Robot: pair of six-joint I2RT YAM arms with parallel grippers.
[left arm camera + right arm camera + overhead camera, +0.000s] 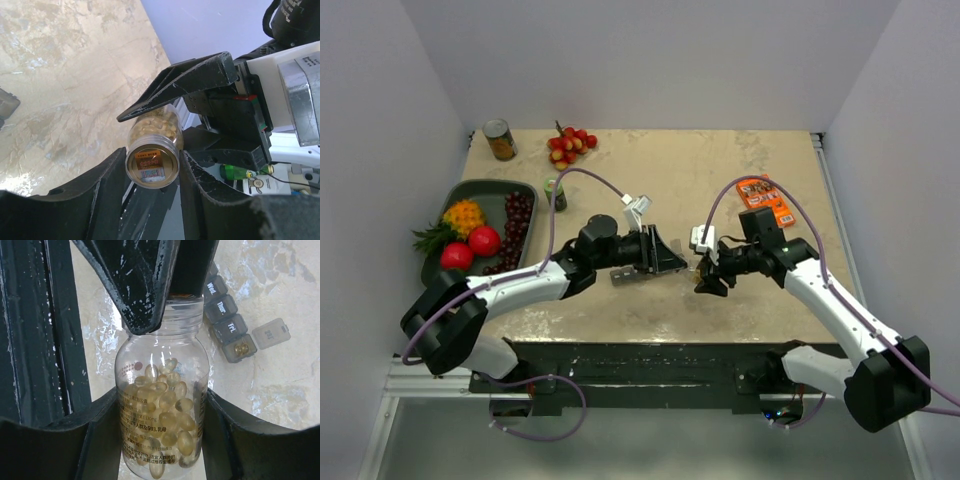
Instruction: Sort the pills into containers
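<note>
At the far left we see a dark fruit tray point(470, 186) lying close to the left edge of the worktop point(700, 170) and the side wall. A tin can point(500, 140) stands behind it in the back-left corner, a cluster of red-yellow berries point(570, 147) lies near the back edge, and a green-capped bottle point(555, 193) stands just off the tray's right rim. Right of these, a broad stretch of bare marbled surface runs from the back edge down to the arms. The left tool point(152, 152) extends to the middle, and we see its fingers closed against both sides of the round, gold-rimmed end of the pill bottle point(162, 370). Just on the near side of that tool, between it and the front edge, lies the dark-grey pill organizer point(222, 310), a row of day-marked compartments. Its end compartment stands open with the lid point(271, 333) swung aside and a few pills point(241, 348) showing inside. The pill bottle is held off the worktop between the two tools, apart from the organizer, with most of the pills heaped in its clear body. The right tool point(161, 395) stands about half open, its fingers pressed to the sides of that body, while one left finger overlaps the neck. Further right, an orange packet point(765, 200) lies flat behind the right arm, with open surface between it and the right edge and wall
</note>
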